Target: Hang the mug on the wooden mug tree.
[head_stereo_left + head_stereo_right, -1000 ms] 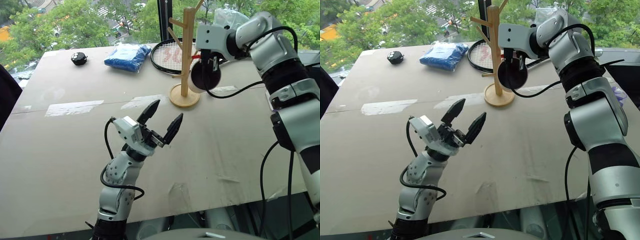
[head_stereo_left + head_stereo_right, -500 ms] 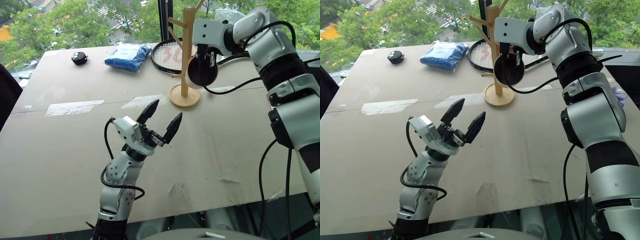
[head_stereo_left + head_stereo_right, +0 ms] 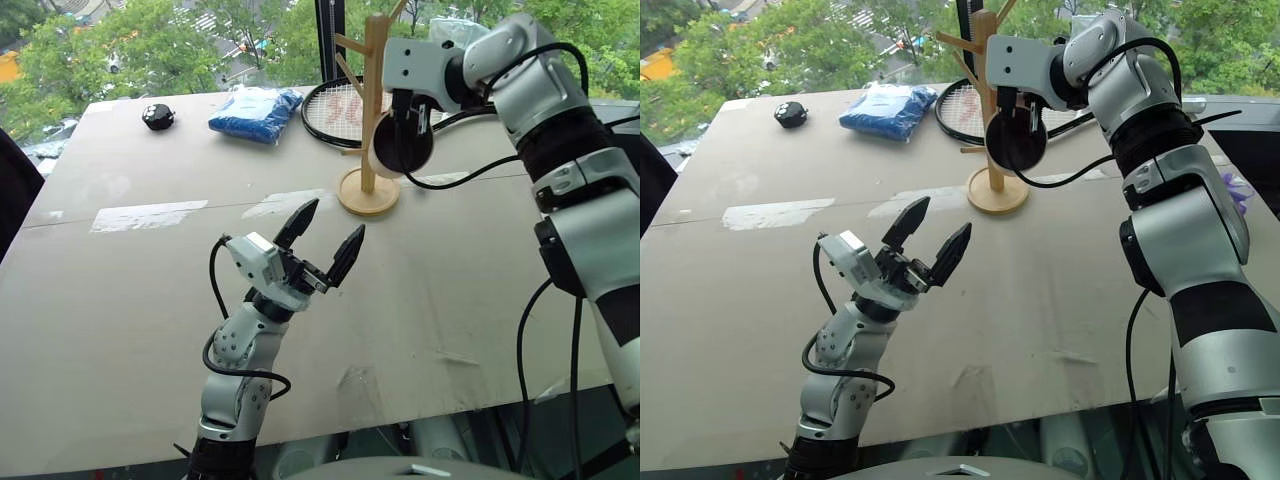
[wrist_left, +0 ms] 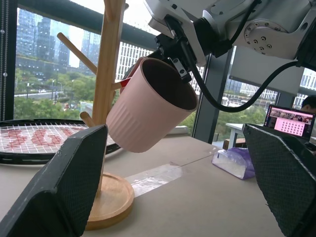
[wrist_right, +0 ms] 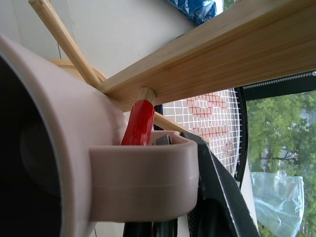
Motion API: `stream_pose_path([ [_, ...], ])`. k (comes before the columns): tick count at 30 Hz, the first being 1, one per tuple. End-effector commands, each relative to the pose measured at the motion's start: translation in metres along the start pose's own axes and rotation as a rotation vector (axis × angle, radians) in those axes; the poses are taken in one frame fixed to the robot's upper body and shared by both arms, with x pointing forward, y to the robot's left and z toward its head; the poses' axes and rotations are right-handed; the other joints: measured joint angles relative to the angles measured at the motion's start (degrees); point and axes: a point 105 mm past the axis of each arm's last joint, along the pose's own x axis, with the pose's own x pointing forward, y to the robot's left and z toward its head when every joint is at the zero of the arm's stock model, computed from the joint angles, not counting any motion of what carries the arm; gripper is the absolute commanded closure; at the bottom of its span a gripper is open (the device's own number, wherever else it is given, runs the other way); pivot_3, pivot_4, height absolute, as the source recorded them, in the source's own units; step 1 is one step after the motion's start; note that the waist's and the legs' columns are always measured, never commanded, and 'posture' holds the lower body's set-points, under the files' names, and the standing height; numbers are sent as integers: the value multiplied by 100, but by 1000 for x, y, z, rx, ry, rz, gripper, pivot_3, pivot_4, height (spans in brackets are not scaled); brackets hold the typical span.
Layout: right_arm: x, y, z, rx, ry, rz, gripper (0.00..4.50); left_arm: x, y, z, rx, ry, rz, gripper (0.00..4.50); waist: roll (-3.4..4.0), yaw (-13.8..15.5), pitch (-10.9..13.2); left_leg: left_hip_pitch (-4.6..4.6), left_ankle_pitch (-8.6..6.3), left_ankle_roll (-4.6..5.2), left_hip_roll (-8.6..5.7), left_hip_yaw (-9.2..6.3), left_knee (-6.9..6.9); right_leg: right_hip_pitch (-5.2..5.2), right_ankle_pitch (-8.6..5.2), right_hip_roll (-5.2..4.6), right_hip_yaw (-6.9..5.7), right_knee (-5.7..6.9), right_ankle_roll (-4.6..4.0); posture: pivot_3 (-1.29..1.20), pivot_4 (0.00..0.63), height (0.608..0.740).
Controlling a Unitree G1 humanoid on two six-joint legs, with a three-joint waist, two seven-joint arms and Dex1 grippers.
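Two grippers, one job: the left gripper idles low over the table, fingers spread and empty, while the right gripper, clamped on the handle, holds the mug against the wooden mug tree. A red-tipped peg enters the handle loop; next, likely lower and release.

High-rise office/lab: window wall, city bldgs, laptop.
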Motion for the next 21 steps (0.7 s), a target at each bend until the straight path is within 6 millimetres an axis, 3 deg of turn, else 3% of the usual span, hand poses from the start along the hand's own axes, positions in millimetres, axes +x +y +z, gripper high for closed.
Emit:
stream_pose_path([
  [1, -13, -18, 18, -25, -48, -67, 4478, 1, -2, 5, 15, -32, -4, 0, 0, 0, 0, 0, 0, 0, 0, 0, 0, 0, 0, 0, 0, 0, 0, 0, 150, 740],
  [4, -13, -17, 18, -27, -49, -61, 4478, 0, -2, 6, 14, -32, -4, 0, 0, 0, 0, 0, 0, 0, 0, 0, 0, 0, 0, 0, 0, 0, 0, 0, 150, 740],
  [5, -14, -17, 18, -30, -49, -57, 3864, 0, -2, 6, 14, -33, -4, 0, 0, 0, 0, 0, 0, 0, 0, 0, 0, 0, 0, 0, 0, 0, 0, 0, 150, 740],
  [6, -14, -17, 18, -32, -49, -54, 3643, 0, -2, 6, 14, -33, -5, 0, 0, 0, 0, 0, 0, 0, 0, 0, 0, 0, 0, 0, 0, 0, 0, 0, 150, 740],
  [8, -14, -17, 18, -34, -51, -56, 2767, 0, -2, 6, 15, -34, -5, 0, 0, 0, 0, 0, 0, 0, 0, 0, 0, 0, 0, 0, 0, -1, 0, 0, 150, 740],
  [13, -14, -18, 18, -27, -46, -63, 221, 1, -2, 5, 12, -34, -7, 0, 0, 1, 0, 0, 0, 0, 0, 0, 0, 0, 0, 0, 0, 0, 0, 0, 150, 740],
  [14, -14, -18, 18, -25, -46, -63, 65, 1, -2, 5, 12, -34, -7, 0, 0, 1, 0, 0, 0, 0, 0, 0, 0, 0, 0, 0, 0, 0, 0, 0, 150, 740],
  [21, -17, -22, 14, -16, -37, -79, 65, 1, -2, 5, 12, -32, -10, 0, 0, 0, 0, 0, 0, 0, 0, 0, 0, 0, 0, 0, 0, 0, 0, 0, 150, 740],
])
